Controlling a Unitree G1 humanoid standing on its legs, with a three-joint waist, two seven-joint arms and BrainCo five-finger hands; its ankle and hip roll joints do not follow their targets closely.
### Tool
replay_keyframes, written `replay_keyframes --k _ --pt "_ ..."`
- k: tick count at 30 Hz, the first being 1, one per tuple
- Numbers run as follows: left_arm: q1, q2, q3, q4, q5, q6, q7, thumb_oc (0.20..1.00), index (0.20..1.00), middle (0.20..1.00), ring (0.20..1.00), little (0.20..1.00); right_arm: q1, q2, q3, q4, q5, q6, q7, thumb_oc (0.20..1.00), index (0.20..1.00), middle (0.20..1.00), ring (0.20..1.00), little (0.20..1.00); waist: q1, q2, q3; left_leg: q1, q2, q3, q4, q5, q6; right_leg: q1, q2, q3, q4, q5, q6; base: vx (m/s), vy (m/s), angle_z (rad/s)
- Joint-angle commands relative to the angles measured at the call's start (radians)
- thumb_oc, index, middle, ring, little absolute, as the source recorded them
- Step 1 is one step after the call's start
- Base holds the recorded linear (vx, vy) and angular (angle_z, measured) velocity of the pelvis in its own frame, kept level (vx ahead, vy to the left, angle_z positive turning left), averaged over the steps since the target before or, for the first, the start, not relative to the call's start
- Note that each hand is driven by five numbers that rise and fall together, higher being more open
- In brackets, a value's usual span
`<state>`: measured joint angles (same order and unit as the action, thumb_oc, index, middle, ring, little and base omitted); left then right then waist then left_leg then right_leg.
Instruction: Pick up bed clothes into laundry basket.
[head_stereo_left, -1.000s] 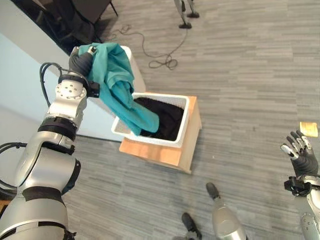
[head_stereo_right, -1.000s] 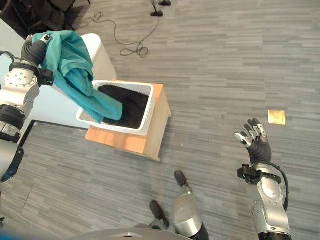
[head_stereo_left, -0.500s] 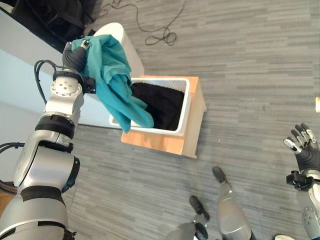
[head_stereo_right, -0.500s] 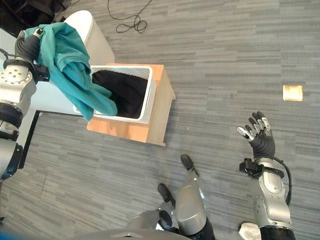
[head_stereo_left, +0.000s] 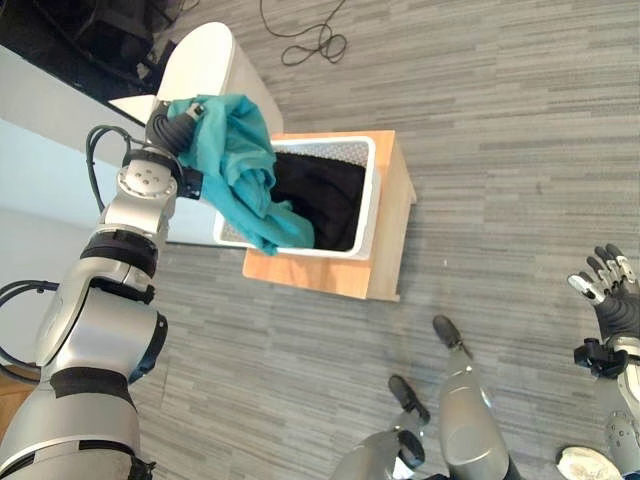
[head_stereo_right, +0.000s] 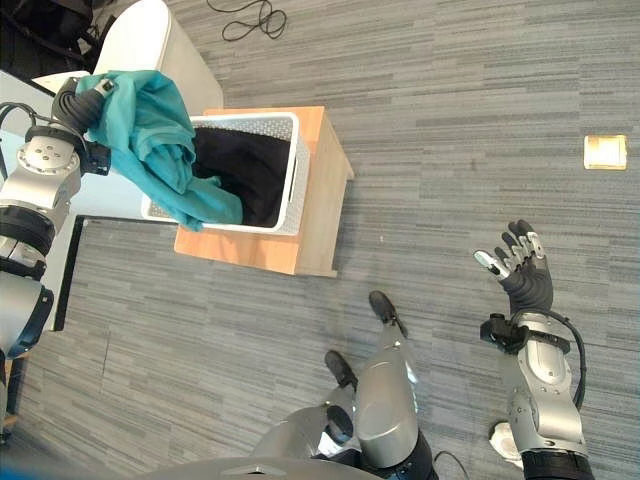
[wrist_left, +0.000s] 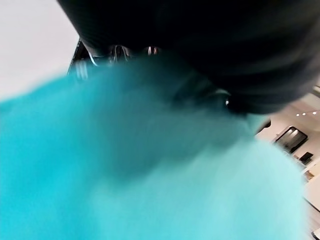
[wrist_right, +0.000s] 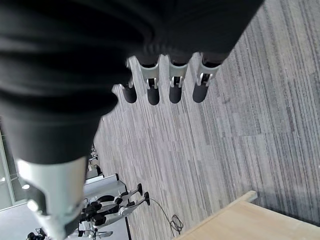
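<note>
The left hand (head_stereo_left: 178, 128) is clamped on a teal cloth (head_stereo_left: 240, 175), holding it up at the near-left edge of a white basket (head_stereo_left: 366, 205); the cloth's lower end hangs down into the basket, against a black garment (head_stereo_left: 322, 195) already lying inside. From the left wrist, the teal cloth crowds right up against the hand's dark cover, hiding the fingers. The basket sits on a wooden surface (head_stereo_left: 390, 240) standing on the grey floor (head_stereo_right: 450, 120). The head views show the right hand (head_stereo_right: 520, 275) raised well apart, over bare floor, fingers spread and holding nothing; its wrist view shows straight fingers (wrist_right: 172, 85) above floorboards. A white rounded object (head_stereo_right: 140, 40) stands behind the basket, and a small tan square (head_stereo_right: 606, 152) lies on the floor.
</note>
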<state>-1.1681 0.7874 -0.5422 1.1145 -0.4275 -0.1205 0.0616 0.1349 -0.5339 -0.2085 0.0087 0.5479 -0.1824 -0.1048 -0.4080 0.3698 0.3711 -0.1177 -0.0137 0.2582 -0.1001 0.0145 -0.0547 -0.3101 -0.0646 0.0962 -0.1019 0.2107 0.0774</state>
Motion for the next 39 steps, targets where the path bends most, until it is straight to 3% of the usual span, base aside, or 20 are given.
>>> replay_keyframes --k 1,8,12,18,19,23,26,30,31,32,33,35,36,37,39 --pt "-0.132 0.106 0.014 0.055 0.063 -0.022 0.019 1.000 1.000 1.000 1.000 1.000 0.000 -0.030 -0.035 -0.061 -0.021 -0.049 0.005 1.000 1.000 1.000 1.000 1.000 -0.026 -0.008 -0.016 0.023 0.036 -0.020 0.013 0.020 -0.036 0.113 -0.033 0.014 0.016 -0.137 0.065 0.00 0.000 0.00" --pt "-0.095 0.134 0.033 -0.040 0.063 -0.053 0.039 1.000 1.000 1.000 1.000 1.000 0.001 -0.034 -0.021 -0.066 -0.043 -0.037 0.015 1.000 1.000 1.000 1.000 1.000 -0.002 -0.004 -0.028 0.035 0.035 -0.035 0.013 0.023 -0.037 0.135 -0.033 0.002 0.016 -0.144 0.061 -0.01 -0.001 0.00" --pt "-0.069 0.157 0.038 -0.086 0.074 -0.064 0.042 1.000 1.000 1.000 1.000 1.000 0.004 -0.044 -0.023 -0.074 -0.049 -0.036 0.029 1.000 1.000 1.000 1.000 1.000 0.021 -0.019 -0.048 0.042 0.040 -0.045 0.013 0.024 -0.036 0.150 -0.031 -0.013 0.016 -0.148 0.059 -0.03 -0.026 0.06" --pt "0.022 0.188 0.099 -0.267 0.012 -0.111 0.061 1.000 1.000 1.000 1.000 1.000 0.005 -0.039 -0.016 -0.055 -0.064 -0.032 0.035 1.000 1.000 1.000 1.000 1.000 0.061 -0.067 -0.080 0.058 0.050 -0.068 0.013 0.023 -0.035 0.182 -0.027 -0.038 0.019 -0.156 0.056 -0.03 -0.040 0.17" --pt "0.078 0.198 0.133 -0.356 -0.023 -0.136 0.063 1.000 1.000 1.000 1.000 1.000 0.008 -0.034 -0.019 -0.053 -0.068 -0.033 0.043 1.000 1.000 1.000 1.000 1.000 0.083 -0.093 -0.096 0.067 0.054 -0.078 0.013 0.021 -0.035 0.194 -0.025 -0.047 0.020 -0.160 0.055 -0.02 -0.049 0.20" --pt "0.368 0.199 0.347 -0.602 -0.135 -0.199 0.053 1.000 1.000 1.000 1.000 1.000 0.003 -0.038 -0.016 -0.074 -0.066 -0.069 0.086 1.000 1.000 1.000 1.000 1.000 0.125 -0.146 -0.137 0.105 0.062 -0.096 0.013 0.005 -0.033 0.236 -0.022 -0.067 0.025 -0.182 0.053 0.02 -0.028 0.10" --pt "0.652 0.123 0.530 -0.771 -0.191 -0.234 0.033 1.000 1.000 1.000 1.000 1.000 -0.034 -0.036 -0.005 -0.117 -0.022 -0.108 0.154 1.000 1.000 1.000 1.000 1.000 0.170 -0.191 -0.179 0.142 0.069 -0.114 0.013 -0.007 -0.030 0.276 -0.022 -0.084 0.028 -0.197 0.050 0.05 0.015 0.10" --pt "0.999 -0.032 0.686 -0.981 -0.240 -0.221 -0.024 1.000 1.000 1.000 1.000 1.000 -0.083 -0.036 0.110 -0.157 0.013 -0.085 0.250 1.000 1.000 1.000 1.000 1.000 0.249 -0.263 -0.222 0.184 0.077 -0.129 0.017 -0.015 -0.020 0.316 -0.021 -0.108 0.030 -0.199 0.049 0.01 0.027 0.13" --pt "1.073 -0.094 0.703 -1.012 -0.259 -0.214 -0.036 1.000 1.000 1.000 1.000 1.000 -0.095 -0.035 0.150 -0.177 0.003 -0.072 0.269 1.000 1.000 1.000 1.000 1.000 0.282 -0.283 -0.224 0.188 0.079 -0.139 0.026 -0.017 -0.018 0.323 -0.025 -0.121 0.045 -0.212 0.051 -0.05 0.023 0.14" --pt "1.079 -0.096 0.708 -1.017 -0.258 -0.212 -0.036 1.000 1.000 1.000 1.000 1.000 -0.097 -0.036 0.154 -0.177 0.003 -0.072 0.269 1.000 1.000 1.000 1.000 1.000 0.279 -0.283 -0.228 0.183 0.079 -0.139 0.025 -0.012 -0.018 0.317 -0.026 -0.121 0.045 -0.209 0.051 -0.06 0.066 0.14" --pt "1.179 -0.195 0.706 -1.049 -0.273 -0.192 -0.054 1.000 1.000 1.000 1.000 1.000 -0.092 -0.016 0.204 -0.208 0.032 -0.043 0.314 1.000 1.000 1.000 1.000 1.000 0.321 -0.303 -0.222 0.201 0.069 -0.166 0.027 -0.020 -0.001 0.328 -0.042 -0.149 0.131 -0.244 0.052 -0.08 0.089 0.24" --pt "1.211 -0.208 0.686 -1.055 -0.237 -0.169 -0.068 1.000 1.000 1.000 1.000 1.000 -0.100 -0.005 0.231 -0.198 0.031 -0.036 0.324 1.000 1.000 1.000 1.000 1.000 0.332 -0.303 -0.215 0.200 0.062 -0.191 0.027 -0.013 0.007 0.319 -0.048 -0.170 0.193 -0.261 0.053 -0.11 0.079 0.64" --pt "1.230 -0.232 0.657 -1.009 -0.187 -0.162 -0.062 1.000 1.000 1.000 1.000 1.000 -0.098 0.010 0.260 -0.177 0.013 -0.025 0.329 1.000 1.000 1.000 1.000 1.000 0.338 -0.303 -0.202 0.188 0.056 -0.235 0.046 -0.004 0.012 0.323 -0.024 -0.133 0.247 -0.301 0.053 -0.20 0.087 1.14" --pt "1.244 -0.306 0.643 -0.958 -0.268 -0.156 -0.079 1.000 1.000 1.000 1.000 1.000 -0.068 0.037 0.260 -0.177 0.009 -0.020 0.316 1.000 1.000 1.000 1.000 1.000 0.317 -0.309 -0.209 0.146 0.038 -0.347 0.068 0.020 0.014 0.315 0.061 0.007 0.319 -0.369 0.030 -0.19 0.104 1.97" --pt "1.302 -0.388 0.636 -0.956 -0.251 -0.151 -0.085 1.000 1.000 1.000 1.000 1.000 -0.015 0.065 0.237 -0.185 0.006 -0.025 0.311 1.000 1.000 1.000 1.000 1.000 0.343 -0.320 -0.227 0.106 -0.004 -0.475 0.081 0.046 0.015 0.321 0.119 0.127 0.358 -0.413 -0.004 -0.08 0.044 2.80"
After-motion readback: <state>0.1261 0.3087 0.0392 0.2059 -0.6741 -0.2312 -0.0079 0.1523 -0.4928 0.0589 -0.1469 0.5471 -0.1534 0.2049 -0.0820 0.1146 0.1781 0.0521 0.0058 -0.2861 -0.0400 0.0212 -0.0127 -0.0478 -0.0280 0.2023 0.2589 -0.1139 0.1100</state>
